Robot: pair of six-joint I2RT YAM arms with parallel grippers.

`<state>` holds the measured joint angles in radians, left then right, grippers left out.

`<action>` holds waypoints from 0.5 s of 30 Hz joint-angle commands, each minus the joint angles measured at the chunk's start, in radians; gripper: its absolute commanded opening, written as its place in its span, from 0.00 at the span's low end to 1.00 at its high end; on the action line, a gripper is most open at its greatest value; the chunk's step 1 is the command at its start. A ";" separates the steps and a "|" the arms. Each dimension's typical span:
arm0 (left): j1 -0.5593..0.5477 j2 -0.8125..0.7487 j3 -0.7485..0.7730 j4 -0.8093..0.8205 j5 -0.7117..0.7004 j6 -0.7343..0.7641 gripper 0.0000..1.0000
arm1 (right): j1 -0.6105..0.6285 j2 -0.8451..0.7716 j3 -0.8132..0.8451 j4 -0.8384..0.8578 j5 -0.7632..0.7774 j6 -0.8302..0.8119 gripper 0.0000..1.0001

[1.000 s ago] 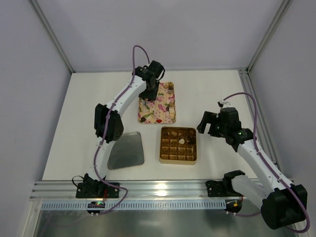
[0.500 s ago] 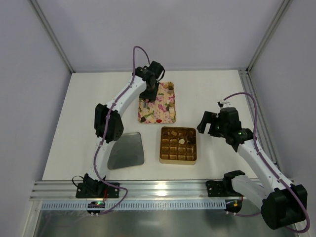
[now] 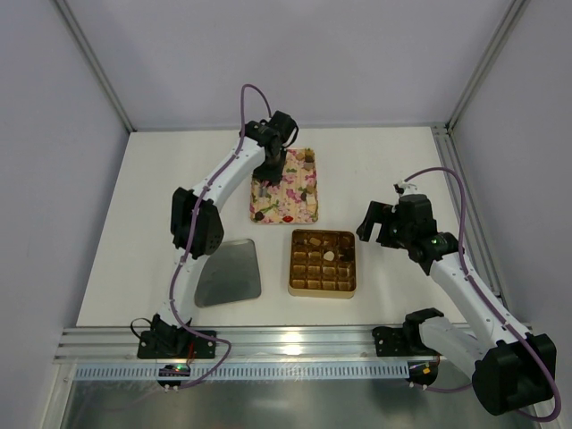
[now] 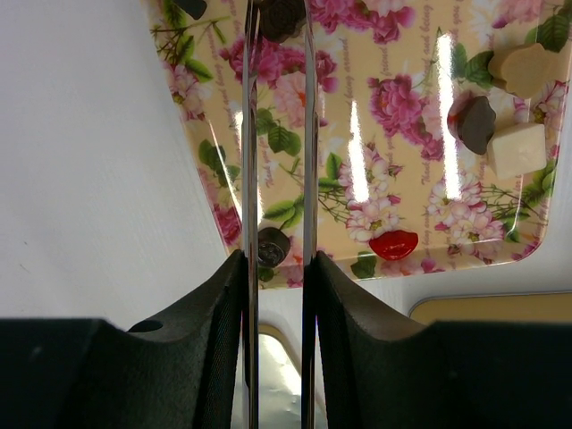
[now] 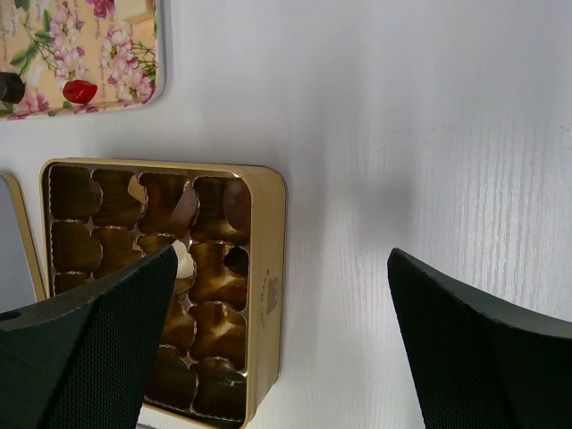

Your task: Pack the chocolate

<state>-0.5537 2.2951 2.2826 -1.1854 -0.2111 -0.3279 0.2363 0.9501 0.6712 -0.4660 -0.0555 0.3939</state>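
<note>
Pieces of chocolate lie on the pink floral tray [image 3: 291,202] [image 4: 393,152]: a tan one [image 4: 523,70], a dark one [image 4: 476,123], a pale one [image 4: 518,147], a red lip-shaped one [image 4: 393,244] and a small dark round one [image 4: 271,246]. My left gripper [image 3: 271,175] [image 4: 279,9] hangs over the tray's far left part. Its long metal blades are well above the tray; a dark chocolate [image 4: 280,18] lies on the tray below them. The gold box [image 3: 291,264] [image 5: 268,295] holds a pale piece [image 3: 330,256] [image 5: 183,259] and a few dark ones [image 5: 237,206]. My right gripper [image 3: 371,223] [image 5: 281,255] hovers open, empty, by the box's right edge.
A grey metal lid [image 3: 229,273] lies flat to the left of the box. Frame posts and a rail run along the right side of the table [image 3: 451,179]. White tabletop surrounds the tray and the box.
</note>
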 commanded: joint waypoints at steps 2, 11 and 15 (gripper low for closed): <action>0.008 -0.063 0.020 -0.013 0.006 0.018 0.33 | 0.001 0.004 0.019 0.038 -0.001 -0.012 1.00; 0.008 -0.100 0.011 -0.026 0.015 0.015 0.32 | 0.001 0.004 0.019 0.038 -0.001 -0.012 1.00; 0.008 -0.120 -0.014 -0.026 0.033 0.012 0.32 | 0.000 0.001 0.018 0.038 -0.003 -0.009 1.00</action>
<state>-0.5537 2.2677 2.2757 -1.1999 -0.1986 -0.3283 0.2363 0.9501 0.6712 -0.4637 -0.0555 0.3943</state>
